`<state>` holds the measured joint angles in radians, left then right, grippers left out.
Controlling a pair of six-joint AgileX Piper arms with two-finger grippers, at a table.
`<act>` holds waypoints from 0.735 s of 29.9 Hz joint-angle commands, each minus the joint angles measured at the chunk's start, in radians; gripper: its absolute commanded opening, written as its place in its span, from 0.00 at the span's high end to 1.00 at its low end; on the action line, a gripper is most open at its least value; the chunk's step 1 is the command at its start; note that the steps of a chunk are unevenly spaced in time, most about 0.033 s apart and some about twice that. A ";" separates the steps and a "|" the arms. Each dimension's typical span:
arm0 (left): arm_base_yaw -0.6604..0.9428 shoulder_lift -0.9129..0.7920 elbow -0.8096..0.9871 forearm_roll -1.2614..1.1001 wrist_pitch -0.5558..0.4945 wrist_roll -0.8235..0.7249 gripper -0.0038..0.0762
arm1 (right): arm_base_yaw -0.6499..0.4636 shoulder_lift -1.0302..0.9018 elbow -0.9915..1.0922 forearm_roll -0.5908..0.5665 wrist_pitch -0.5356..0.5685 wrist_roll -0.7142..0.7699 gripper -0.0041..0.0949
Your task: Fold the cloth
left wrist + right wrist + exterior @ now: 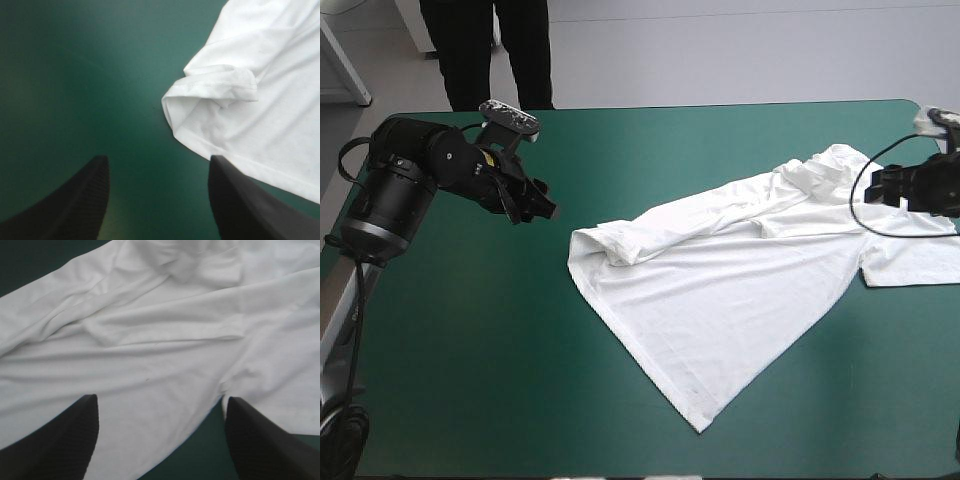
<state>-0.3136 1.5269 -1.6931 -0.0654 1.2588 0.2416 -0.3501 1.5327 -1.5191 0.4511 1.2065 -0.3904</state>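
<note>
Bench [470, 390] under its teal-green cover fills most of the high view, and its left half is bare. The T-shirt [740, 290] takes up the right half. It is white and short-sleeved, spread mostly flat and set at a slant. One lower corner points toward the near edge, and the shoulders and neck are bunched toward the far right corner. Long creases run along the shirt from the bottom hem toward the shoulders.

A corner of the bottom hem is the part of the shirt closest to the bench's middle, and it is doubled over on itself in a soft roll. One sleeve [920, 262] lies flat near the right edge of the bench.

The left pincer [535, 208] hangs over bare cover just beside the rolled corner and apart from it. In the left wrist view its black fingers [95, 190] stand wide apart with nothing between them, and the bottom hem's corner lies ahead of them and a little to one side.

The right pincer [880, 186] is over the shirt's shoulder area near the right edge. Its fingers [75, 435] are also spread, with wrinkled white cloth below and ahead of them. A small wedge of cover shows by one fingertip. The tips do not touch the cloth.
</note>
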 commanded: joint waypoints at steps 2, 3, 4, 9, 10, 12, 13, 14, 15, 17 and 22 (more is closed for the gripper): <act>-0.004 0.042 -0.025 -0.051 0.023 0.040 0.42 | 0.161 -0.175 0.124 -0.016 -0.067 -0.007 0.28; -0.004 0.060 -0.025 -0.064 0.023 0.050 0.42 | 0.210 -0.191 0.150 -0.039 -0.069 -0.002 0.28; -0.004 0.083 -0.025 -0.077 0.017 0.062 0.42 | 0.259 -0.204 0.171 -0.068 -0.075 0.008 0.28; -0.004 0.196 -0.076 -0.083 -0.009 0.085 0.42 | 0.451 -0.215 0.207 -0.143 -0.057 0.101 0.28; -0.004 0.223 -0.095 -0.078 -0.009 0.085 0.42 | 0.476 -0.215 0.208 -0.138 -0.053 0.101 0.28; -0.004 0.272 -0.129 -0.073 -0.011 0.087 0.42 | 0.506 -0.215 0.212 -0.130 -0.034 0.110 0.28; -0.004 0.295 -0.149 -0.072 -0.011 0.087 0.42 | 0.518 -0.215 0.212 -0.130 -0.024 0.118 0.28; -0.004 0.311 -0.163 -0.075 -0.011 0.087 0.42 | 0.524 -0.215 0.212 -0.130 -0.019 0.122 0.28; -0.004 0.330 -0.178 -0.085 -0.011 0.087 0.42 | 0.527 -0.215 0.212 -0.132 -0.013 0.122 0.28; -0.004 0.357 -0.192 -0.098 -0.008 0.105 0.42 | 0.527 -0.215 0.212 -0.132 -0.013 0.122 0.28; -0.002 0.394 -0.190 -0.091 0.019 0.109 0.42 | 0.527 -0.215 0.212 -0.134 -0.013 0.122 0.35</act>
<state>-0.3136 1.9635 -1.8505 -0.1407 1.2394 0.3470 0.1762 1.3506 -1.2863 0.3061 1.2098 -0.2670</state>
